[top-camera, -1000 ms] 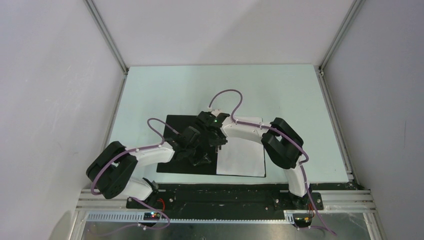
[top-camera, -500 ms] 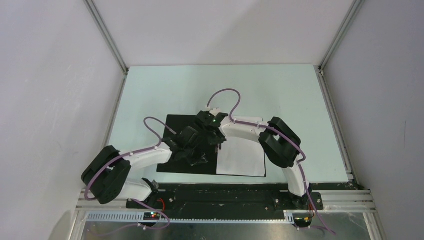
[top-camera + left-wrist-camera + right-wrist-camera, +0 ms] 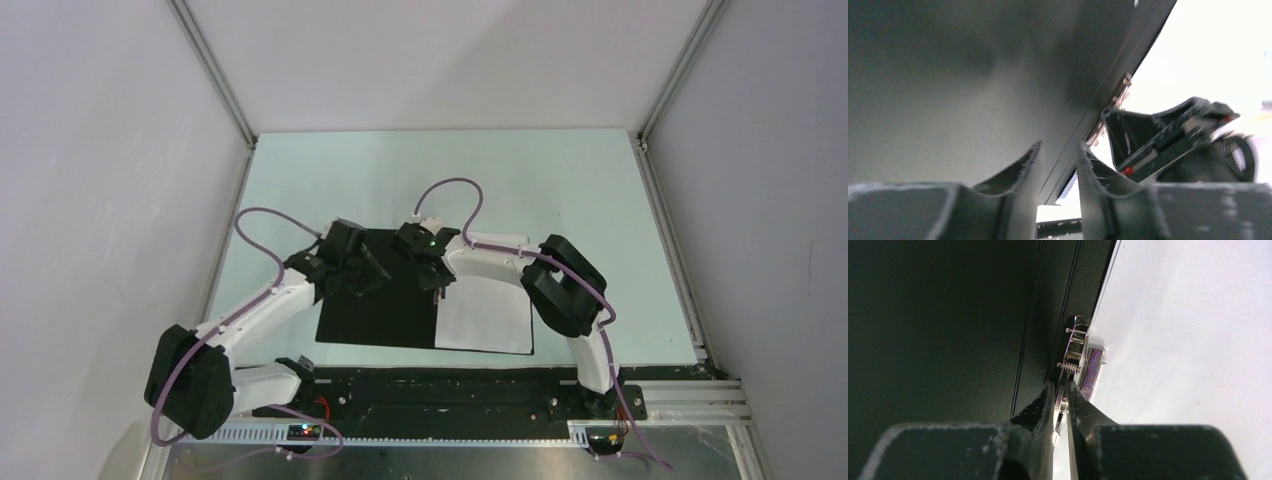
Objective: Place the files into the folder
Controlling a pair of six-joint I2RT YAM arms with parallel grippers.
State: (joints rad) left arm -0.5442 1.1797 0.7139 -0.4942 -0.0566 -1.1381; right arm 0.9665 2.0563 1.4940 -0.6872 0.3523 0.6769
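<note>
The folder [image 3: 375, 312] lies open on the table, black inside facing up. The white files [image 3: 487, 312] lie on its right half. My right gripper [image 3: 437, 284] is at the spine, shut on the lever of the metal spine clip [image 3: 1075, 350], as the right wrist view [image 3: 1060, 390] shows, with the files [image 3: 1188, 340] to its right and the black cover [image 3: 938, 330] to its left. My left gripper [image 3: 372, 270] hovers over the folder's upper left part, open and empty. In the left wrist view [image 3: 1058, 155] it is low over the black cover [image 3: 948, 75], facing the right gripper [image 3: 1168, 140].
The pale green table top [image 3: 540, 180] stretches behind and to the sides of the folder. White walls with metal rails [image 3: 215, 75] close it in. The arms' black base plate [image 3: 440, 385] runs along the near edge.
My left arm has swung left and back from the spine to the folder's upper left part. My right gripper has stayed at the clip.
</note>
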